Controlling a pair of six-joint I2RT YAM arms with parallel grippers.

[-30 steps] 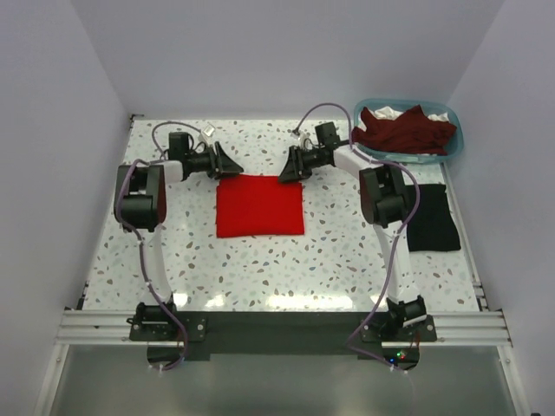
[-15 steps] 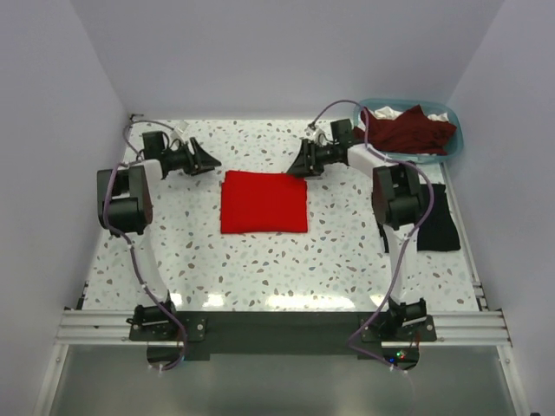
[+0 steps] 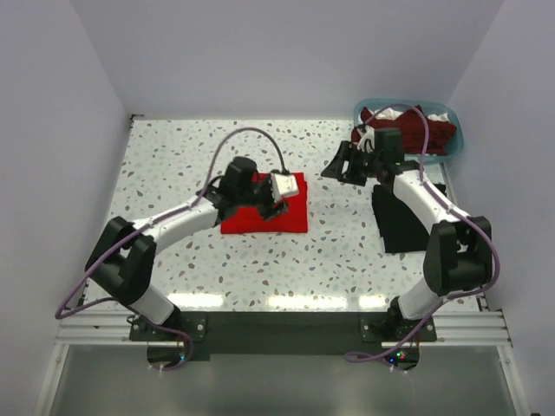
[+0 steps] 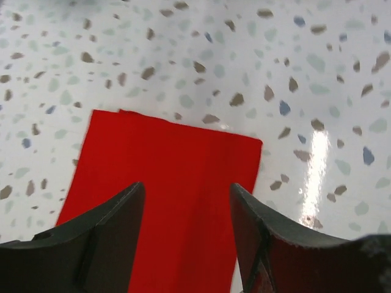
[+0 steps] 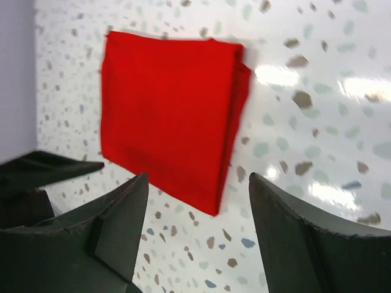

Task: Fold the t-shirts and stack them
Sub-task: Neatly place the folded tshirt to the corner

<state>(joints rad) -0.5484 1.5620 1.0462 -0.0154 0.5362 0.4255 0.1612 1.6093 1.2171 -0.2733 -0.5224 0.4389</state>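
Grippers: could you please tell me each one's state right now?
Left gripper: open, empty, over the folded bright red cloth t-shirt.
Right gripper: open, empty.

White links [image 3: 178, 225], black joints [image 3: 130, 260], looping lilac cables [image 3: 251, 132] — left hand [image 4: 186, 189] and right hand [image 5: 198, 177] have black wedge fingers [image 4: 104, 238].

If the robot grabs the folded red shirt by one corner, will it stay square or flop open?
Probably flops open: the red t-shirt is soft cloth, with loose folded layers showing at one edge. It lies flat, so it likely won't roll.
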